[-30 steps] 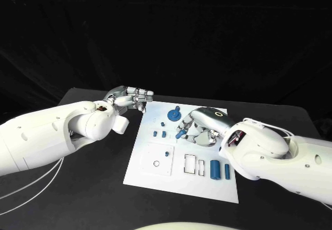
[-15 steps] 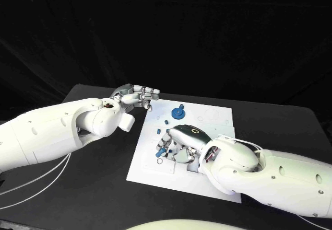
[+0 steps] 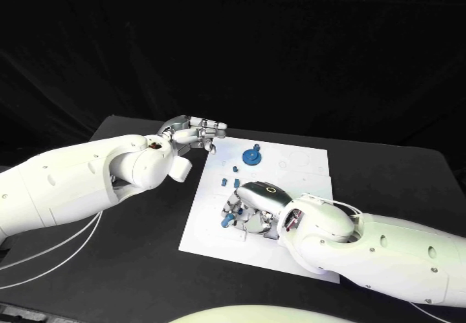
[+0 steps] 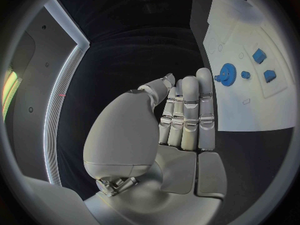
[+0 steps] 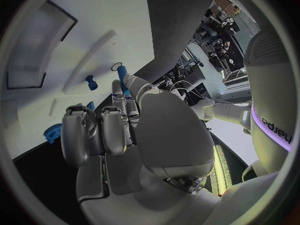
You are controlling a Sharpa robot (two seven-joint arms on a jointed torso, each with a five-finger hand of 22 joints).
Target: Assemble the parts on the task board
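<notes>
Fingers of right hand (image 3: 254, 208) pinch blue cylindrical peg (image 5: 122, 78) | left hand (image 3: 194, 132) fingers straight, empty

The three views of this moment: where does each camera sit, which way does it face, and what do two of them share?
Head view: from the robot's head, looking down at the task board; both arms, left hand, right hand holding a blue peg.
Left wrist view: behind the left hand, facing past it to the board's edge.
Right wrist view: behind the right hand, facing the board.
Shared: the blue gear shows in the head and left wrist views.
</notes>
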